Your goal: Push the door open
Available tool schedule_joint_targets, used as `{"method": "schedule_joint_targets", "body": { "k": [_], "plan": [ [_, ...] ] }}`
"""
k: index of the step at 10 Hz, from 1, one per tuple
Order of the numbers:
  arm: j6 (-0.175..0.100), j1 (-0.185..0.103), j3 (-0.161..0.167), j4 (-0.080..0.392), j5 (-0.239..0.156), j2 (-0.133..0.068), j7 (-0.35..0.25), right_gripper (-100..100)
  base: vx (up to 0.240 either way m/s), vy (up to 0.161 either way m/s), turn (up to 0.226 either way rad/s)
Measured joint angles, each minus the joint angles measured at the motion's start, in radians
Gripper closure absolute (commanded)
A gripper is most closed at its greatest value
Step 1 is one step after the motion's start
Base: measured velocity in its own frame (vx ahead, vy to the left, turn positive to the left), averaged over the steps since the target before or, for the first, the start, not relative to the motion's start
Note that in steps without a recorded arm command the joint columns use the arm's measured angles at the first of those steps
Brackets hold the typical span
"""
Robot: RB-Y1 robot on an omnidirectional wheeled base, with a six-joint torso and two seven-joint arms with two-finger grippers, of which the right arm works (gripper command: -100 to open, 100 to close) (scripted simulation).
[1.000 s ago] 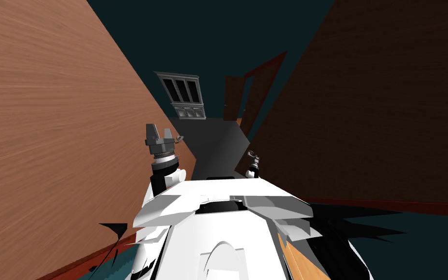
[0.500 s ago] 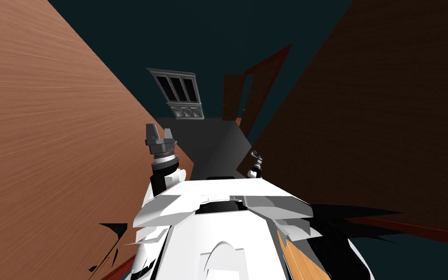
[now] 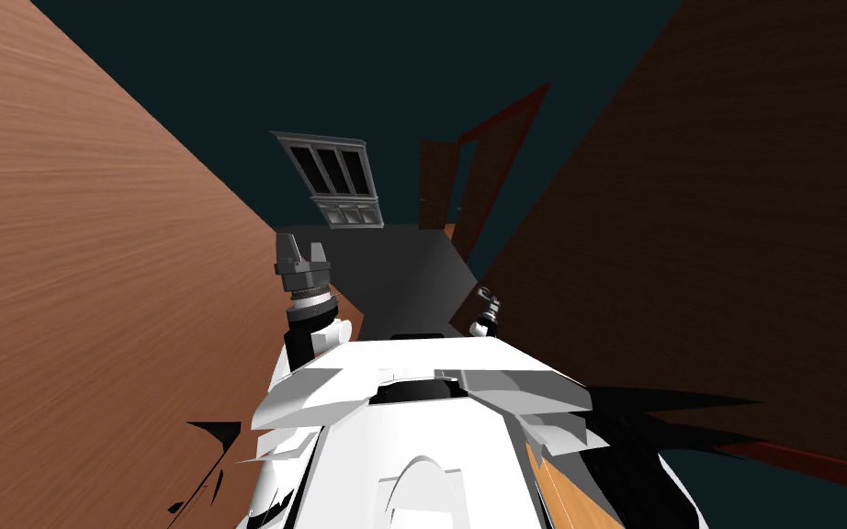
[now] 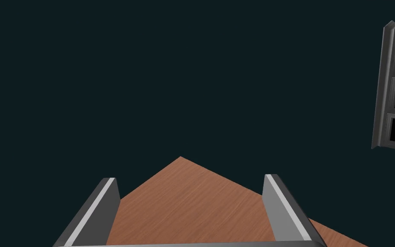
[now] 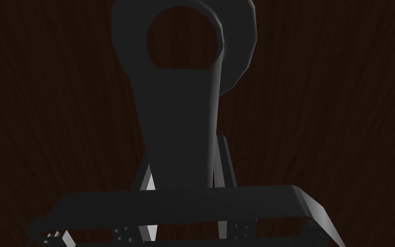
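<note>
Reddish-brown wood grain, a flat panel (image 3: 91,275), across the left half of the head view. Just right of it, left gripper (image 3: 300,250) raised at centre-left, fingers (image 4: 284,210) spread wide, nothing held; beyond them in the left wrist view, a corner of that panel. Upper centre, farther back: grey cabinet (image 3: 332,179) with three dark panes, then a far door (image 3: 437,184) ajar in a red-brown frame, both against dark teal wall (image 3: 367,73), grey floor (image 3: 403,275) below. Right of centre, right gripper (image 3: 487,298) small and low, at the door (image 3: 706,230), a dark brown, finely grained plane taking the whole right side. In the right wrist view, fingers (image 5: 226,167) drawn close together, clamped on the sides of the handle (image 5: 179,128): dark grey lever, flat and tapering, ending in a round ring, standing out from the door face straight ahead of the gripper body.
</note>
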Motion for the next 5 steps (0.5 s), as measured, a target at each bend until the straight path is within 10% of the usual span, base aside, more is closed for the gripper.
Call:
{"method": "schedule_joint_targets", "body": {
  "k": [5],
  "plan": [
    [-0.036,-0.009,-0.04,0.036,-0.021,-0.017,0.002,100,0.105,-0.014,-0.024]
  ]
}}
